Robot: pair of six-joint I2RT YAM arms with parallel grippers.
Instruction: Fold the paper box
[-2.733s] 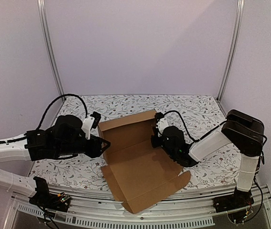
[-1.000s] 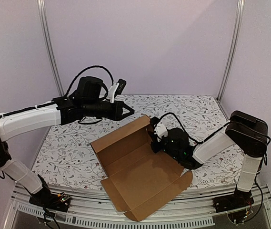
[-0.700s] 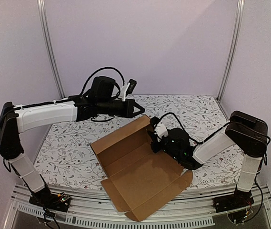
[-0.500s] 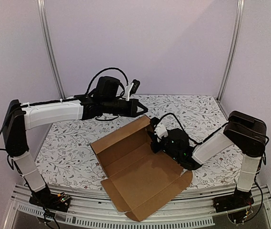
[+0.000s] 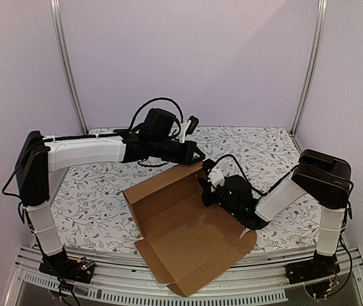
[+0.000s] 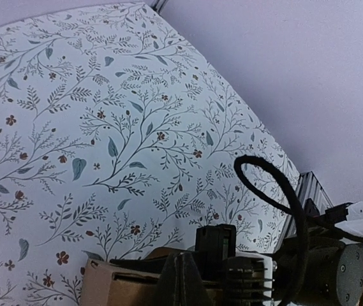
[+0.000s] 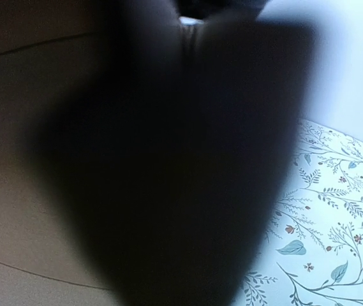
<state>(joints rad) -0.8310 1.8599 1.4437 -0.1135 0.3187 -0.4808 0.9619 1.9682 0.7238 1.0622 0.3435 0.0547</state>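
My left pincer [image 5: 199,155] is pressed together at the end of a long reach. It hangs just above the far right corner of the paper box [image 5: 187,223]. From my left wrist I see the fingers [image 6: 182,280] joined in one dark wedge, with that cardboard corner just beside them.

My right pincer [image 5: 205,190] is pressed together too, low against the box's right edge, where the raised back panel meets the flat floor panel. My right wrist view is mostly a dark blur of finger with brown board to its left, so I cannot tell whether board sits between the fingers.

The box lies unfolded in the middle of the flower-printed table [image 5: 92,191], back panel tilted up, its near corner reaching over the table's near edge.
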